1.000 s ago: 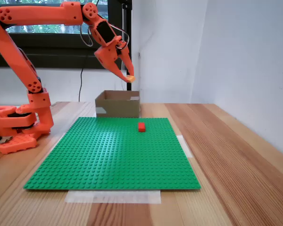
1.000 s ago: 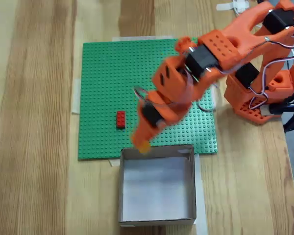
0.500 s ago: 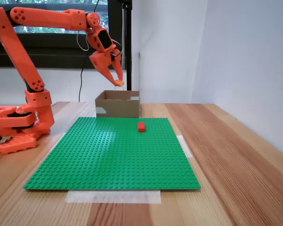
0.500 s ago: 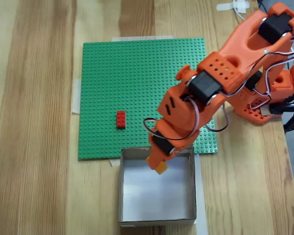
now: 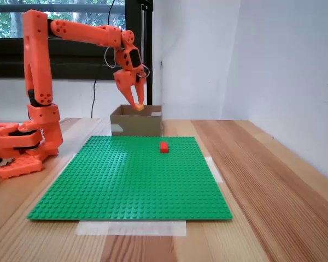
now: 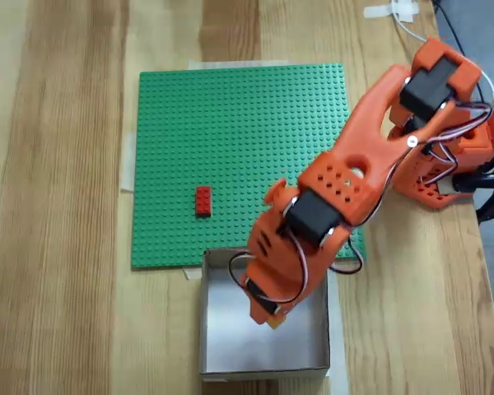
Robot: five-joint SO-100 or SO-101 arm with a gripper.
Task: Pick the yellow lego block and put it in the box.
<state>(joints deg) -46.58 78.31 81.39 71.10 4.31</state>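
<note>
Overhead, the orange gripper (image 6: pixel 273 319) hangs above the open brown cardboard box (image 6: pixel 313 362), its fingers closed on the yellow lego block (image 6: pixel 275 322), of which a small orange-yellow corner shows past the fingertips. That fixed view lays out the box's square shape, low walls and pale floor directly beneath the gripper. From the side, a fixed view shows what the top-down one cannot: the gripper (image 5: pixel 136 106) points steeply down, and the block (image 5: pixel 138 107) sits at the level of the box (image 5: pixel 135 122) rim, held above the floor of the box. So little of the block is visible that its long axis cannot be told. A pale tape patch marks the box's front wall. Away from the gripper, on the studded green baseplate (image 6: pixel 181 123) in front of the box, lies a small red brick (image 6: pixel 202 201), its long axis running toward the box. Bare wooden planks of the table (image 5: pixel 273 180) surround the plate.
</note>
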